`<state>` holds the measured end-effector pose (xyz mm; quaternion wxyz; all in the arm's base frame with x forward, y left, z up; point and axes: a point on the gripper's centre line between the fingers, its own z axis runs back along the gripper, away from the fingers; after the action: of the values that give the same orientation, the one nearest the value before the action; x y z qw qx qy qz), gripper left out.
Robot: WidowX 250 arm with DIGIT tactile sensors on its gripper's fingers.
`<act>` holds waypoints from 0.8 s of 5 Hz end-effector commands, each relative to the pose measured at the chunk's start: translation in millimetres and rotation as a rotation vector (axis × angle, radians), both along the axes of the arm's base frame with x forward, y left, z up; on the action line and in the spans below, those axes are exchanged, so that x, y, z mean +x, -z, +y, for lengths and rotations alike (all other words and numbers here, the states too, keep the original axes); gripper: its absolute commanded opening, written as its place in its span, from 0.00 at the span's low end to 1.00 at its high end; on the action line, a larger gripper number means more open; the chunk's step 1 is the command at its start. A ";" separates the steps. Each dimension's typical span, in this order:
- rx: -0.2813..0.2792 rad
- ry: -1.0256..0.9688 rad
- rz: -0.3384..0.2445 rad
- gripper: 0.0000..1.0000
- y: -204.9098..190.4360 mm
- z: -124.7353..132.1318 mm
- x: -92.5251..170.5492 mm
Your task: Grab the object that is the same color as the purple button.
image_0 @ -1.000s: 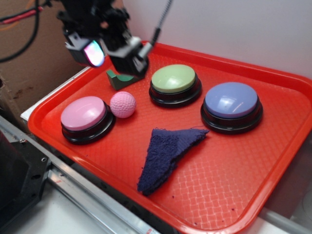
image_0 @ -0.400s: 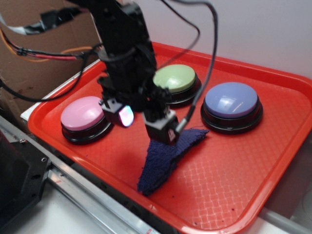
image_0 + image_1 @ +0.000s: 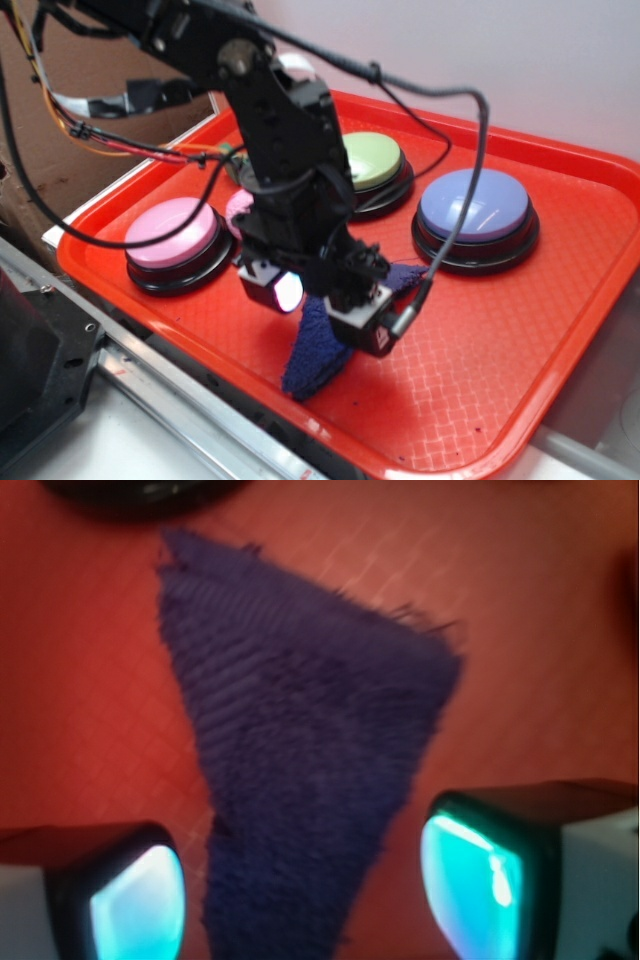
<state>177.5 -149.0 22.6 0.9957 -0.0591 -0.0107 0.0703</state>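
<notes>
From the exterior view, the gripper (image 3: 320,300) hangs low over the fuzzy, triangular dark rag (image 3: 312,362) on the waffle-textured red tray (image 3: 520,380), near the glossy purple button (image 3: 473,205). From the wrist view, spread glowing fingers (image 3: 135,905) flank the terry rag (image 3: 300,770), apparently untouched; no writing is legible.

Lab bench (tray (image 3: 560,400); cables (image 3: 120,150))

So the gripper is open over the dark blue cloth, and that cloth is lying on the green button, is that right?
Not quite. The gripper is open over the dark blue cloth, but the cloth lies flat on the red tray, apart from the green button. The exterior view shows it.
</notes>
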 end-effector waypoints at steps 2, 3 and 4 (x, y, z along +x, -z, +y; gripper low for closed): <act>0.009 -0.064 0.005 0.00 5.3 -7.7 2.5; 0.008 -0.073 0.004 0.00 3.8 -7.5 2.2; 0.016 -0.087 0.006 0.00 2.0 -6.7 1.4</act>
<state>170.3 -148.0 6.3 0.9926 -0.0325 0.0143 0.1160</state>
